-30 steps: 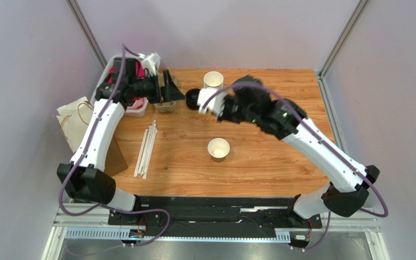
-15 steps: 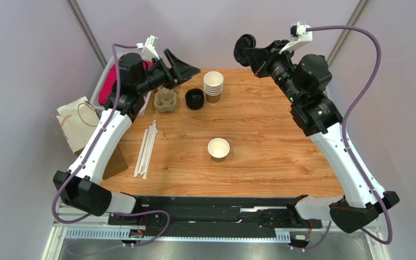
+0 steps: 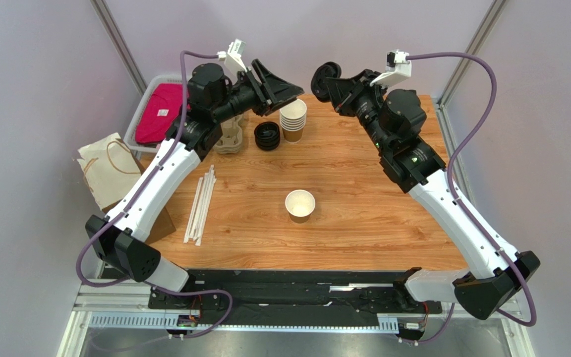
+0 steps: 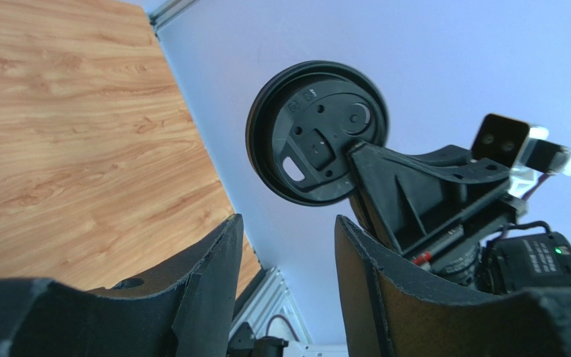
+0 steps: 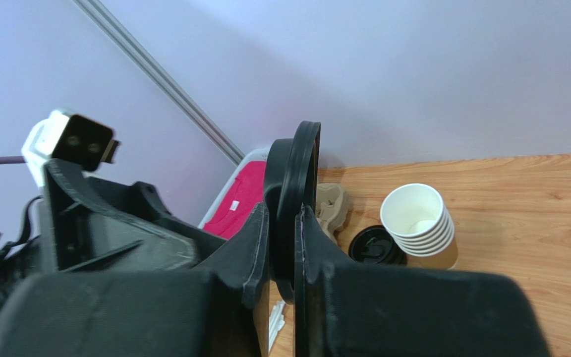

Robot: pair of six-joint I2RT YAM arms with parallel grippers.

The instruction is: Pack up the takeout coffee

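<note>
Paper bag (image 3: pixel 106 167) sits at the counter's (image 3: pixel 370 193) left edge, with a bin (image 3: pixel 142 105) behind it. Straws (image 3: pixel 200 204) lie near the left side. Cup carrier (image 3: pixel 229 137), pile of lids (image 3: pixel 267 135) and stack of cups (image 3: pixel 293 119) stand in a row along the far side.

Left hand (image 3: pixel 288 89) is raised over that row, fingers partly apart with nothing between them. Right hand (image 5: pixel 282 219) is raised opposite and pinches the lid (image 4: pixel 303 134) by its edge. The lid's flat face is turned to the left hand, near it but not touching.

Cup (image 3: pixel 300 204) stands upright and uncovered mid-counter, well apart from both hands.
</note>
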